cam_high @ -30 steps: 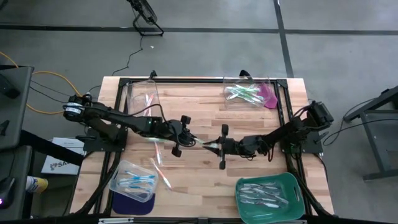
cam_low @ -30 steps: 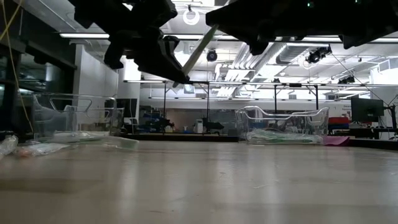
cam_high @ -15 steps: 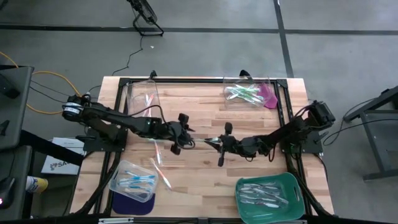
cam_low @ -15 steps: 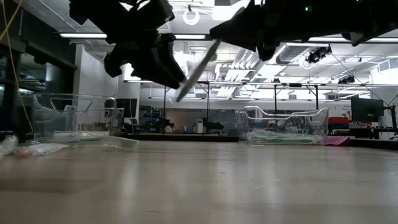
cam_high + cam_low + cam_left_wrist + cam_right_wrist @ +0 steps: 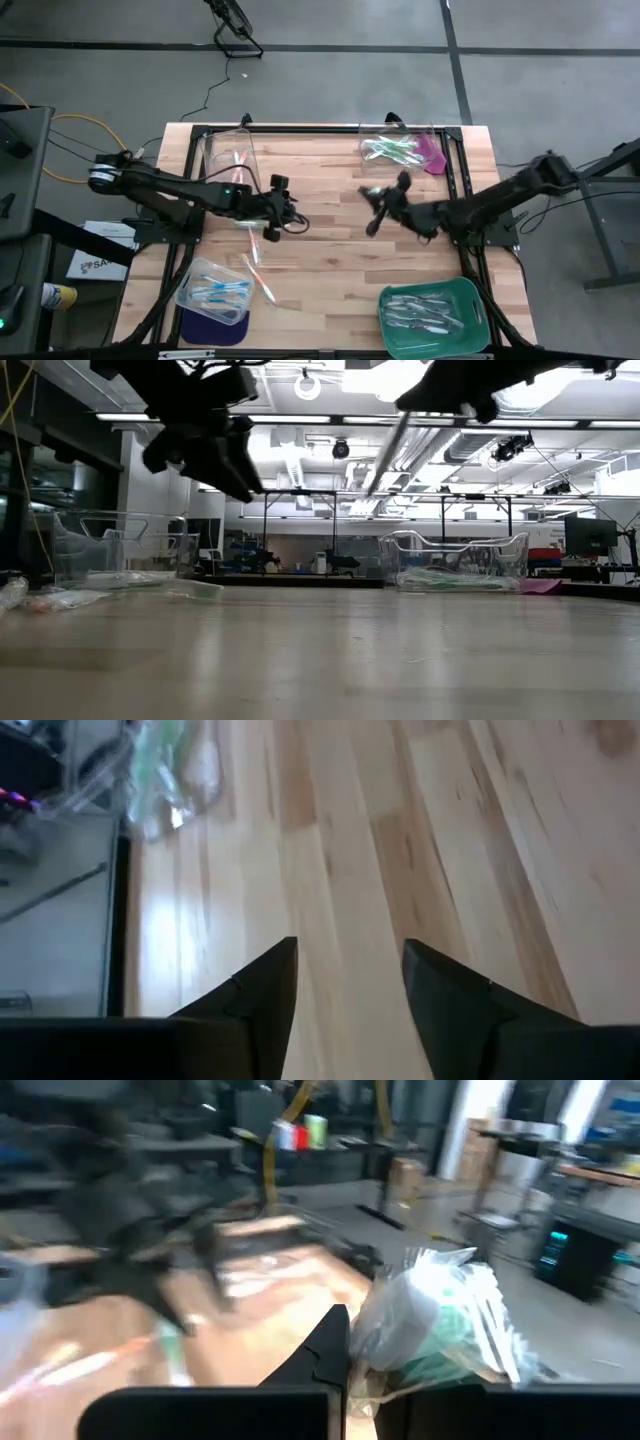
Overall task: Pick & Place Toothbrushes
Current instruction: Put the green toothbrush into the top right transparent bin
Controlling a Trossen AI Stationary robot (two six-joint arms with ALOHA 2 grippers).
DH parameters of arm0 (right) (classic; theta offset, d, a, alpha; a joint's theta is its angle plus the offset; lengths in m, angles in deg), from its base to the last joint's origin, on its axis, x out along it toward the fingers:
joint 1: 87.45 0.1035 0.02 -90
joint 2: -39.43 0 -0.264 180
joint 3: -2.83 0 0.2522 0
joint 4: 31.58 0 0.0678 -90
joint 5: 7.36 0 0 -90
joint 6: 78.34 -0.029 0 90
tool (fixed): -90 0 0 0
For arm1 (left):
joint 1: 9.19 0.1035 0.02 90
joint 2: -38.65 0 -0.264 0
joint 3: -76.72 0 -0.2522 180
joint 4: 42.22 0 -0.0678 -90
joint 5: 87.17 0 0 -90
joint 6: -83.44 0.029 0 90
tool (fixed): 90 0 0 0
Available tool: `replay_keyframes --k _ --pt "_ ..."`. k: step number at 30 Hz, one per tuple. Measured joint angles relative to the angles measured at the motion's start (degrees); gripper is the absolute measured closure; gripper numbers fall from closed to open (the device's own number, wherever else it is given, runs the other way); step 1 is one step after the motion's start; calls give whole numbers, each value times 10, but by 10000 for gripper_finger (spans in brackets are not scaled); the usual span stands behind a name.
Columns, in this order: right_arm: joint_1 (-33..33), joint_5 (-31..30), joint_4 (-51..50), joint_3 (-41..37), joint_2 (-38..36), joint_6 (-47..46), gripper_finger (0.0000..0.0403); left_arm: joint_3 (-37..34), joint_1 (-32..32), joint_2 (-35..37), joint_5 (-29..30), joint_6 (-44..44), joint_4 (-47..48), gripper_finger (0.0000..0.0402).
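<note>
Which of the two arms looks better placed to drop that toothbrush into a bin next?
The right arm, probably. Its right claw is shut on the toothbrush and sits near the bin of green ones, while the left claw is open and empty.

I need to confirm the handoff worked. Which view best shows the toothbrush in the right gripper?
Low view: the toothbrush hangs as a clear slanted stick. The high view shows only a pale tip at the right gripper; the right wrist view shows it only as a blurry white-and-green shape.

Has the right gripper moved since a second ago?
Yes. In the high view the right gripper, shut on a toothbrush, has swung up from the table's centre toward the clear bin of green toothbrushes at the far edge.
</note>
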Motion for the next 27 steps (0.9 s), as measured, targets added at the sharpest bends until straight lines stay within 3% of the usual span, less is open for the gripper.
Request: replay_keyframes --k 8,11,20,27 --pt "-115 -2 -204 0 -147 -6 391 -1 0 6 0 -8 21 238" --pt "-176 9 -231 1 -167 -56 391 -1 0 6 0 -8 21 239" --pt "-344 87 -286 0 -148 -164 390 -1 0 6 0 -8 20 239" --pt "-435 191 -272 0 -120 -293 390 -1 0 6 -1 -8 20 239"
